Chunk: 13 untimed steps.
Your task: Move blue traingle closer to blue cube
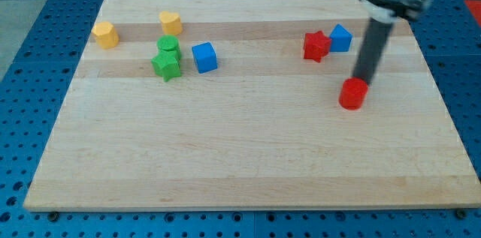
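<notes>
The blue triangle [340,37] lies at the view's upper right, touching the red star [316,45] on its left. The blue cube [204,56] sits far off to the left of centre, next to the green blocks. My tip [365,82] stands below and right of the blue triangle, right at the upper right edge of the red cylinder [353,94]. It is apart from the blue triangle.
A green cylinder [168,44] and a green star [166,64] sit just left of the blue cube. Two yellow blocks [106,34] [170,22] lie at the upper left. The wooden board [240,163] ends close to the right of the tip.
</notes>
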### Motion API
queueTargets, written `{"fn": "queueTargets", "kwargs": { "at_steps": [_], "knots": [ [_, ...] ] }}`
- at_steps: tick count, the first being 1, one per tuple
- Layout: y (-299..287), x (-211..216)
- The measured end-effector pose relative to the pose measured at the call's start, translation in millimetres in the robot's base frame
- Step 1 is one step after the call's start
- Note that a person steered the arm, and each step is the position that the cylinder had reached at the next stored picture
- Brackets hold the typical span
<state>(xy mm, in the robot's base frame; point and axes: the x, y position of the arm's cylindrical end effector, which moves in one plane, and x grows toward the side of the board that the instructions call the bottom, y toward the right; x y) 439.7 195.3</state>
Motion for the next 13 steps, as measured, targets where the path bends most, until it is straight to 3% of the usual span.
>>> {"fn": "queueTargets", "kwargs": {
  "at_steps": [2,4,7,9,10,11,12,13],
  "knots": [
    [-6,-96],
    [-64,-129],
    [-164,-125],
    [-211,-91],
    [-204,-97],
    [-166,-147],
    [-127,-145],
    [-120,-108]
  ]
}}
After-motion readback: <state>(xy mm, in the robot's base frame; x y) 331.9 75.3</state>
